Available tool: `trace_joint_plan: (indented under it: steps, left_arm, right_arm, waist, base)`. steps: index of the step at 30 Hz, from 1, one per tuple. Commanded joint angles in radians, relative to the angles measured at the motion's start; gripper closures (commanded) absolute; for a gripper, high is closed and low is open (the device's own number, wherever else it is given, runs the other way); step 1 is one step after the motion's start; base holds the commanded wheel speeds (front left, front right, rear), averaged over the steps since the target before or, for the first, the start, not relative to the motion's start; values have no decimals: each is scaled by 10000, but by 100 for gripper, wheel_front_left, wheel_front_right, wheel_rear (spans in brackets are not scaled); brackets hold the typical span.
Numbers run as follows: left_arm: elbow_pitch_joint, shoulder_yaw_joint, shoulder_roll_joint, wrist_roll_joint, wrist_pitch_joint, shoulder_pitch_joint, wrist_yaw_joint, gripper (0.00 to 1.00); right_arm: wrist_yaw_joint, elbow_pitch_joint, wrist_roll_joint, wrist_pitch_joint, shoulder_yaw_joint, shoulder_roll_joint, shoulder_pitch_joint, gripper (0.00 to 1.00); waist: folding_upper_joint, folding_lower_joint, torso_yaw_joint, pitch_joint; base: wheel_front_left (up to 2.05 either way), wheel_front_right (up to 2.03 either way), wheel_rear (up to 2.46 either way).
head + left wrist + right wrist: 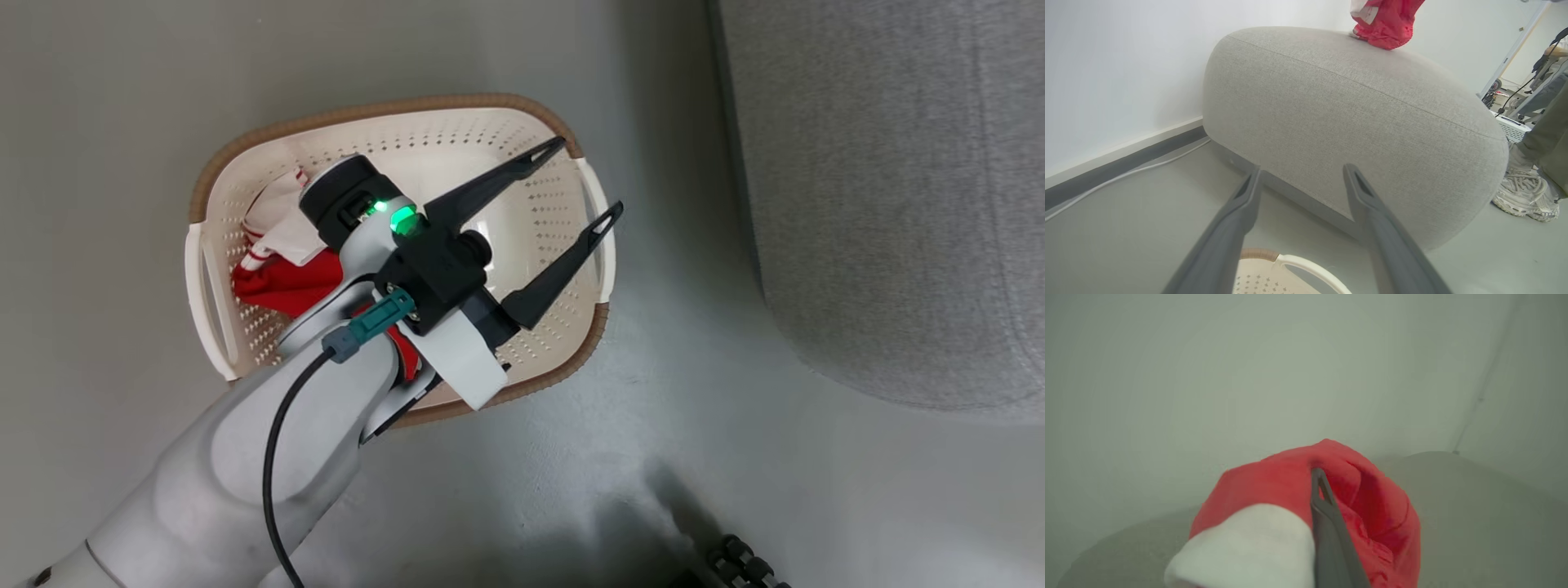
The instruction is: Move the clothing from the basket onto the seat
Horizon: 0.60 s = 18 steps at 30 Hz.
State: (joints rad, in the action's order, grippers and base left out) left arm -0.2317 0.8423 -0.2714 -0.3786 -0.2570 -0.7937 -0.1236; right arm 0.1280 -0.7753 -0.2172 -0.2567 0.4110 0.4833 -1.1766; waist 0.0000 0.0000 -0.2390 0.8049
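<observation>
The cream basket [392,110] with its brown rim stands on the floor, and a red and white piece of clothing [277,282] lies in its left half, partly under my left arm. My left gripper [588,178] hovers above the basket's right side, open and empty, its fingers pointing toward the grey seat [882,204]. In the left wrist view the open left gripper [1302,169] faces the seat [1351,122], with the basket's handle [1298,261] below. A second red garment [1386,22] hangs down onto the seat's top. My right gripper [1318,473] is shut on this red garment [1274,486] with its white band.
A person's pale shoe [1527,196] and trouser leg stand on the floor at the seat's right end. A white cable [1126,173] runs along the wall's dark skirting. Bare grey floor lies between basket and seat. A dark ribbed part [743,563] shows at the bottom edge.
</observation>
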Motion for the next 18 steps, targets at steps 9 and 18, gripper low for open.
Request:
trace_joint_plan:
  steps: [9,18]
  left_arm:
    - [266,-503,211,-71,-47,174,-71,0]
    - [220,-773,417,-232,-47,559,-71,0]
  right_arm:
    - [27,-611,-250,-51,-291,-466,1442,100]
    - [27,-369,-806,-51,-451,-771,3041,0]
  waist:
    - [0,0,489,3]
    - [0,0,734,-696]
  base:
    - [0,0,0]
    - [0,0,0]
